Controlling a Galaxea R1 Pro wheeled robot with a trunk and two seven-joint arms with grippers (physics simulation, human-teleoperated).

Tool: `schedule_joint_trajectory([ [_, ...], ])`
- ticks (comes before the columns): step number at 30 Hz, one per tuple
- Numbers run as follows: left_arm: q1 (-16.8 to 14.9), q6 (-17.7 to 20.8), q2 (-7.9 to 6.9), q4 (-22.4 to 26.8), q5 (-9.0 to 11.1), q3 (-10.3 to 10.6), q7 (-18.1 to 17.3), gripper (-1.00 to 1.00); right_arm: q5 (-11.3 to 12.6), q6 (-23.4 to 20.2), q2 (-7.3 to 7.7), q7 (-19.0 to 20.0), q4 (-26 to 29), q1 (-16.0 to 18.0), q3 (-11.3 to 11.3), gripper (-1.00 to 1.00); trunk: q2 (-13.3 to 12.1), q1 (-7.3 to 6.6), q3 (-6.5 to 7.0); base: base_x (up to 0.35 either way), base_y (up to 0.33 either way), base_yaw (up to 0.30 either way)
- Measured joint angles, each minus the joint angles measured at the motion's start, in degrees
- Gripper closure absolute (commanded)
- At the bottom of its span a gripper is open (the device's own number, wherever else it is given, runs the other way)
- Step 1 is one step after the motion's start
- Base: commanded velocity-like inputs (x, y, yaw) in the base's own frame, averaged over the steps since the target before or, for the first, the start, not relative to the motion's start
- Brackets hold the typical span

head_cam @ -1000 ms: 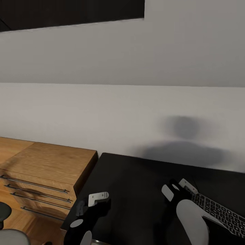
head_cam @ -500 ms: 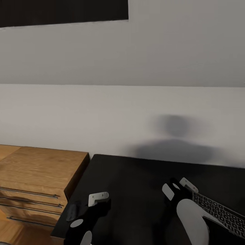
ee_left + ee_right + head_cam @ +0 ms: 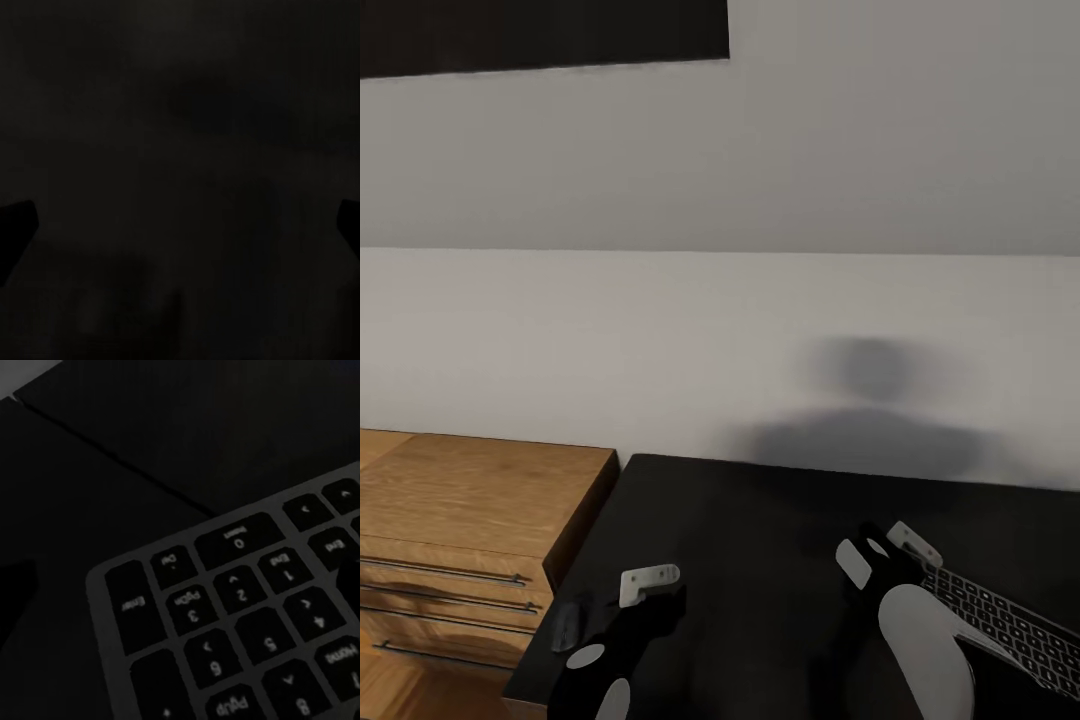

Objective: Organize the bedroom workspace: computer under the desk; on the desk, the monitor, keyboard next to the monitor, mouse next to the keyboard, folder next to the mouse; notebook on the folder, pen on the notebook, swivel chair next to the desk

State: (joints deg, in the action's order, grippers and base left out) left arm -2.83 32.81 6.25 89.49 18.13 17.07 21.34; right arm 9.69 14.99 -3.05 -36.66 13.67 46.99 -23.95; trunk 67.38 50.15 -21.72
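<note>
Facing: I look down on the desk (image 3: 760,540), its matte black top against a pale grey wall.
Keyboard: the keyboard (image 3: 1005,625) lies flat on the desk at the near right; its number pad (image 3: 247,622) shows close under my right wrist camera.
Right arm: the right gripper (image 3: 885,555) sits at the keyboard's left end, just above the desk top; whether it touches the keyboard I cannot tell.
Right jaws: state cannot be told.
Left arm: the left gripper (image 3: 622,592) is over the desk's near left part, well apart from the keyboard.
Left jaws: spread and unloaded, the tips at opposite edges of the wrist picture.
Drawer unit: an oak drawer unit (image 3: 470,520) with bar handles stands beside the desk's left end.
</note>
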Motion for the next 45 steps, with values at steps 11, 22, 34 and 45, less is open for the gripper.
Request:
schedule_joint_trajectory([
  [11, 0.0, 0.0, 0.00, 0.0, 0.0, 0.0, 0.0, -1.00, 0.0, 0.1, 0.22, 0.1, 0.0, 0.0, 0.0, -1.00, 0.0, 0.00, 0.00, 0.000, 0.000, -0.164],
  [22, 0.0, 0.0, 0.00, 0.0, 0.0, 0.0, 0.0, -1.00, -0.1, 0.1, 0.25, 0.1, 0.0, 0.0, 0.1, -1.00, 0.0, 0.00, 0.00, 0.000, 0.000, -0.255],
  [34, 0.0, 0.0, 0.10, 0.2, 0.1, 0.0, 0.0, -1.00, -1.5, 1.6, 0.11, 0.1, -0.1, 0.0, 0.1, -1.00, 0.0, 0.00, 0.00, 0.000, 0.000, -0.110],
  [45, 0.0, -0.1, 0.26, 0.5, 0.1, 0.2, 0.0, -1.00, -2.4, 1.7, 0.52, 0.2, 0.0, 0.0, 0.4, -1.00, 0.0, 0.00, 0.00, 0.000, 0.000, -0.001],
])
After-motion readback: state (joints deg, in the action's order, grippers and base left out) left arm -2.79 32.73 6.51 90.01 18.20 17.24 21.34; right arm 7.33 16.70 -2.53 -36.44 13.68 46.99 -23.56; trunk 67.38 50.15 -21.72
